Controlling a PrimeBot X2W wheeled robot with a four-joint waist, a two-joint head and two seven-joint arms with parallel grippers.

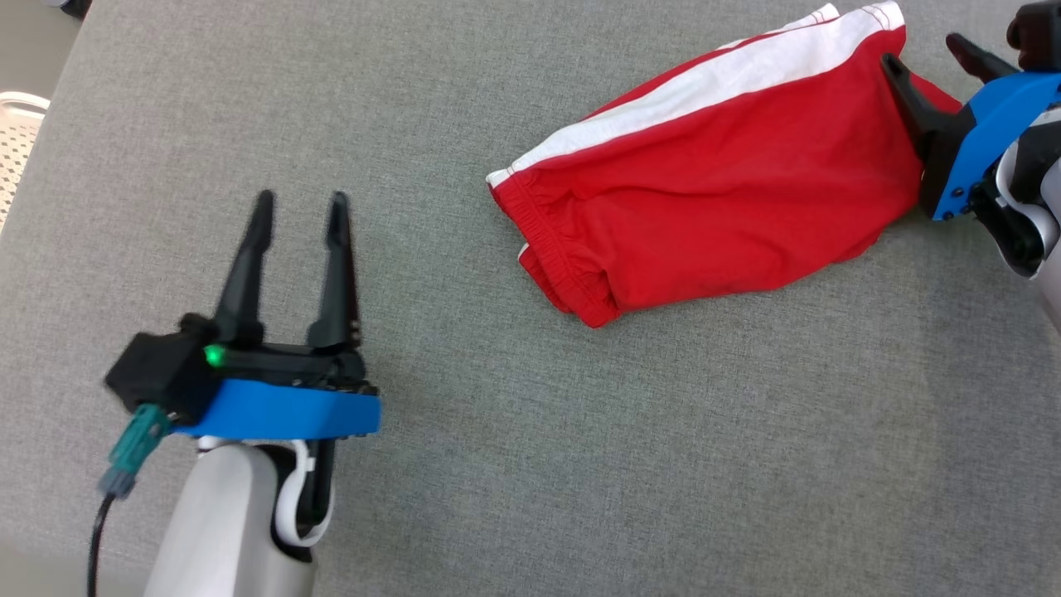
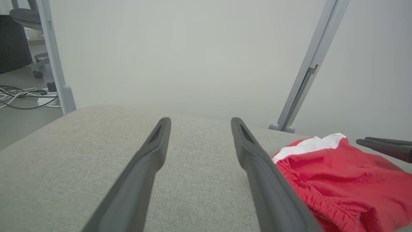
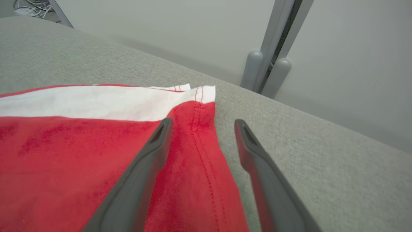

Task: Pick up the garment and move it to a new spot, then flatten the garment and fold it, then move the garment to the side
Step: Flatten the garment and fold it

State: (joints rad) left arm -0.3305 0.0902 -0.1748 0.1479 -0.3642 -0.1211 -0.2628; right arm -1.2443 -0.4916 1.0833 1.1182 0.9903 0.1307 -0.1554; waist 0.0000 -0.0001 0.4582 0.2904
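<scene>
tabletop [image 1: 530, 464]: grey woven cloth, under left pincer [image 1: 302, 197]
wall [image 2: 193, 48]: pale, plain, ahead of it
floor [image 2: 19, 129]: cables [image 2: 19, 95], ahead-left

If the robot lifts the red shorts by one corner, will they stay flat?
Probably floppy: the red shorts lie in soft wrinkles, so they'd likely droop. They look thin, so likely light. On the rough grey cloth surface, a push would probably bunch them up.
</scene>
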